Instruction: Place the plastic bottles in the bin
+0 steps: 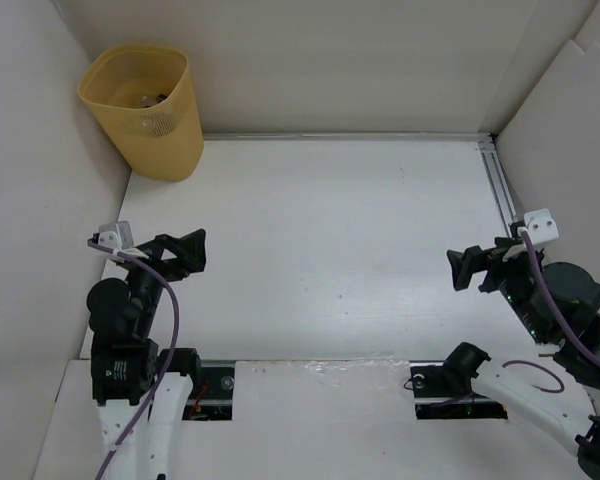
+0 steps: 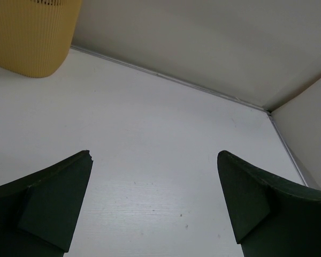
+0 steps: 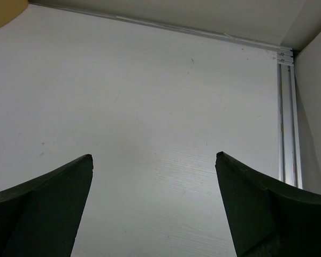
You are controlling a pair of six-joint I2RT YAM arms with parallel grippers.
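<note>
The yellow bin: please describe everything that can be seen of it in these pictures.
The bin is a tall yellow-orange wastebasket that looks like plastic. It has a rounded-rectangular open mouth and finely ribbed walls tapering toward the base, with a patch of thin slots on its side. It stands upright in the far-left corner of the white table, close to the walls; whether it touches them is unclear. Small dark shapes lie inside, too dim to name. Nothing else touches it.
</note>
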